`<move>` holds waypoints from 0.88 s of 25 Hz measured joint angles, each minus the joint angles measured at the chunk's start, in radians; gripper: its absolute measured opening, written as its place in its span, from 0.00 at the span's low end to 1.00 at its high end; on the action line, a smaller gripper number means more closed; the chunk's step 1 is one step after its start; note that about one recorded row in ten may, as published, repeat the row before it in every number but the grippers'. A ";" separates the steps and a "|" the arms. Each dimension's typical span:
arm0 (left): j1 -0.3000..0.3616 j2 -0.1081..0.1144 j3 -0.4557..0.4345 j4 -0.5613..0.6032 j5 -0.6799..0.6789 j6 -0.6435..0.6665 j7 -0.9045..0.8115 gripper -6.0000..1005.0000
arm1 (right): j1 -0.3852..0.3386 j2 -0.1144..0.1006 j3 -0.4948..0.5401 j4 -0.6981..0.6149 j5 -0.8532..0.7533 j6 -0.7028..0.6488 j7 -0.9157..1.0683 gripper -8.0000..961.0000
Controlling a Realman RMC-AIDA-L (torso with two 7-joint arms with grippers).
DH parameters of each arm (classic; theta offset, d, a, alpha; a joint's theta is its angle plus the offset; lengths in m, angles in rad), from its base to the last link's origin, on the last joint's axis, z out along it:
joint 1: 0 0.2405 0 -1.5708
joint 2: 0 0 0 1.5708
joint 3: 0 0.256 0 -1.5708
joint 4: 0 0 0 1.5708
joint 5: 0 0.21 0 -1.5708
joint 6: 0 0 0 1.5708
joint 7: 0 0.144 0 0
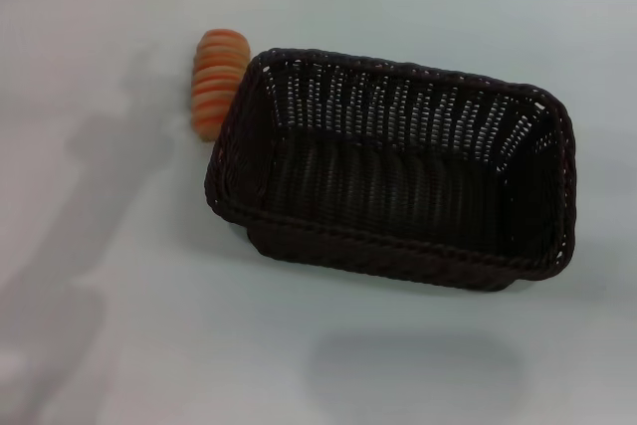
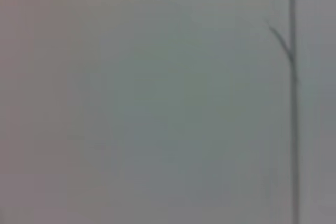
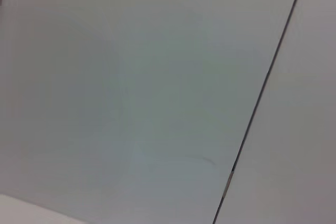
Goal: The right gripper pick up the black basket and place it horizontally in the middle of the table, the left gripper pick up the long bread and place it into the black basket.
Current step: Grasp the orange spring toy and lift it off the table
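The black basket (image 1: 393, 181) sits on the white table (image 1: 119, 325), close to the middle and a little toward the robot's right side. It is a big box shape made of dark woven strips, with a twisted rim all the way around. Its open top faces up, and you can see down to its dark floor. Nothing lies inside it. It sits a bit crooked, so its long sides slant across the table and do not run straight with the table's edge. The long bread (image 1: 217, 82) lies on the table just outside the basket, by the far corner on the robot's left. It is a small golden roll with orange stripes going across it. One long side of the bread is right next to the basket's wall, so close that they may be touching, but it is hard to be sure. The bread points away from the robot, with one end nearer and one end farther. Soft grey shadows fall on the table on the robot's left and near the front edge. A blurred dark bit of the left gripper shows at the top left corner of the head view, and the right gripper does not show up there at all. Each wrist view shows a plain pale grey wall with a thin dark line running down it, and the right one also shows a bit of the white table at its bottom left corner. No fingers can be seen in any view, but the left gripper is open and the right gripper is part open.
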 joint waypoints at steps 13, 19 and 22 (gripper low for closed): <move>-0.587 -0.005 -0.407 -0.102 0.025 0.696 -0.106 0.83 | -0.005 0.000 0.019 0.000 -0.003 0.102 -0.036 0.57; -0.769 0.002 -0.484 -0.258 0.128 0.752 -0.105 0.83 | -0.045 0.005 0.031 -0.031 0.042 0.094 -0.132 0.57; -0.806 0.003 -0.494 -0.308 0.156 0.754 -0.105 0.83 | -0.061 0.005 0.075 -0.046 0.079 0.090 -0.156 0.57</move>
